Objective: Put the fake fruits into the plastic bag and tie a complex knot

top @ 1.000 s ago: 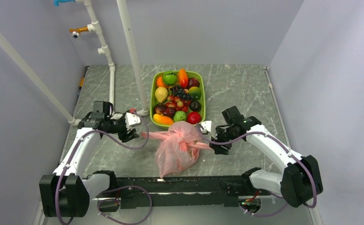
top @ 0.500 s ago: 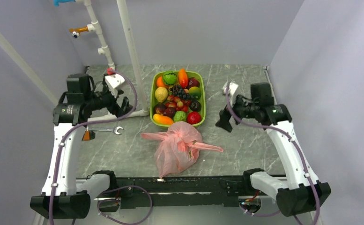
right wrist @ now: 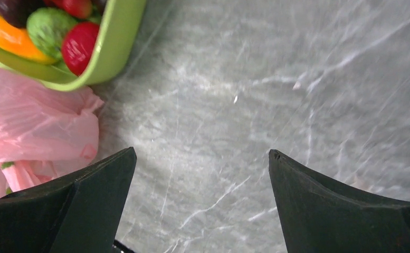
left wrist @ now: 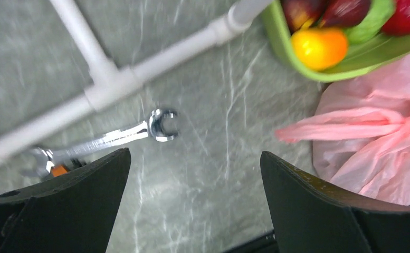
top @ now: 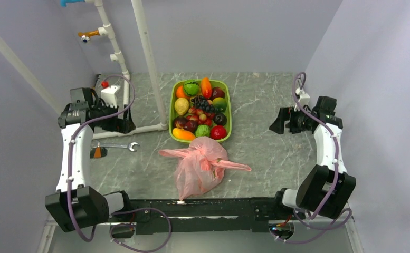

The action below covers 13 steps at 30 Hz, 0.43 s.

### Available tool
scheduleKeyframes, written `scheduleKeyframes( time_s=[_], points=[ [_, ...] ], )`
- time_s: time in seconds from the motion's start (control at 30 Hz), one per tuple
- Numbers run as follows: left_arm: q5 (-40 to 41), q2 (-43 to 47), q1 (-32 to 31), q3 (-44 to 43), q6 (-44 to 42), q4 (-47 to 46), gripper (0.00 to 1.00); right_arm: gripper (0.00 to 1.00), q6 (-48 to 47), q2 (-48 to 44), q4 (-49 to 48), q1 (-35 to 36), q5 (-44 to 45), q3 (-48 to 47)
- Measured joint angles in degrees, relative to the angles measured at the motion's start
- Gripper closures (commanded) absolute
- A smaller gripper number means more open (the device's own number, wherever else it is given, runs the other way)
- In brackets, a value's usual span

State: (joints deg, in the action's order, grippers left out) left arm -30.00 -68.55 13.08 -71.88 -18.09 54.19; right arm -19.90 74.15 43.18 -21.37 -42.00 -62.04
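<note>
Both arms have swung back from the bag toward the desk's side edges, and both claws have let go. The left claw (top: 127, 125) hangs released, jaws wide, above a shiny steel wrench (top: 119, 146) that lies just in front of a white pipe (top: 139, 129) near the left edge. The right claw (top: 276, 122) is likewise released over bare, marbled grey desk (top: 266, 158) near the right edge. Between them, toward the near edge, lies the bag (top: 194, 176), thin, crinkled, translucent pink. Its knot (top: 209, 161) is a twisted bunch with two ends sticking out sideways. Touching the bag's far side, a lime-green rectangular tray (top: 171, 108) holds glossy fruits (top: 200, 113).
</note>
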Motion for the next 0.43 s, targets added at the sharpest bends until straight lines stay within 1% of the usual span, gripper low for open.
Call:
scheduleKeyframes(
  time_s=[0.13,0.23,0.43],
  points=[
    [3.04,-0.28,1.46,8.22,1.31,-1.33,0.01,0.00,0.11,-0.04,-1.64,-0.13,1.81,6.27],
    [4.70,-0.28,1.75,12.22,2.12,-2.08,0.01,0.00,0.26,-0.07,-2.71,-0.09,2.82,9.05],
    [6.10,-0.24,1.75,13.27,2.99,-4.33,0.01,0.00,0.42,-0.83,-4.07,0.26,4.17,10.78]
  ],
)
